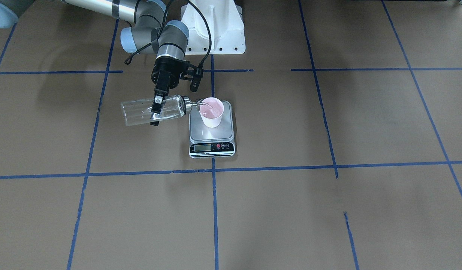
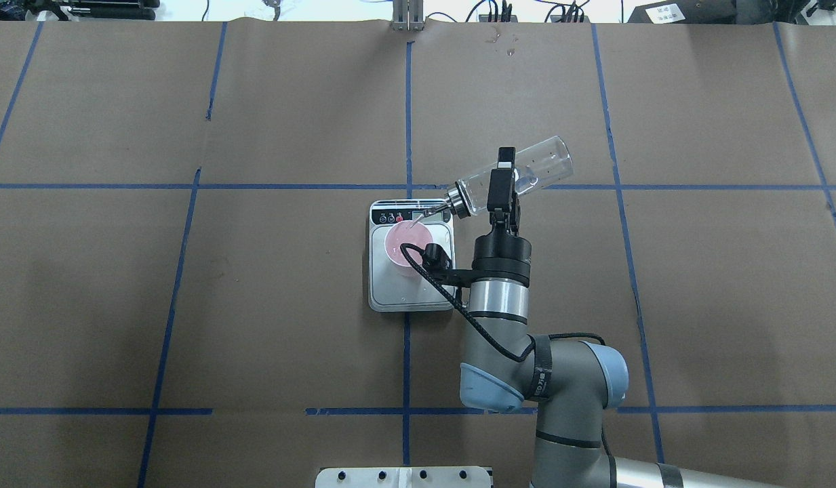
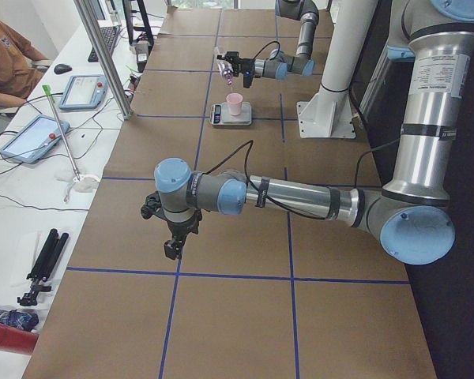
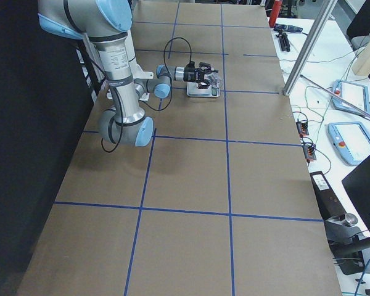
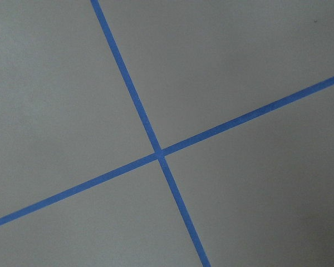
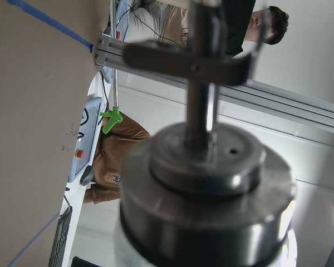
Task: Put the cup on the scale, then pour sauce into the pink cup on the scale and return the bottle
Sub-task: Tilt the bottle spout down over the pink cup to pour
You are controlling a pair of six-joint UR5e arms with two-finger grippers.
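Overhead exterior: cup [image 2: 407,242] is standing on scale [image 2: 418,298], step done. Right gripper [image 2: 502,186] is pinching tilted bottle [image 2: 543,163], spout over cup; pouring seemingly underway, return remaining. Left gripper [image 3: 172,246] is hanging well apart; its finger state cannot be told.

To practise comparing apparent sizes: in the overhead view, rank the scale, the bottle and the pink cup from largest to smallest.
1. scale
2. bottle, held above the table, nearer the camera, so it may look enlarged
3. cup
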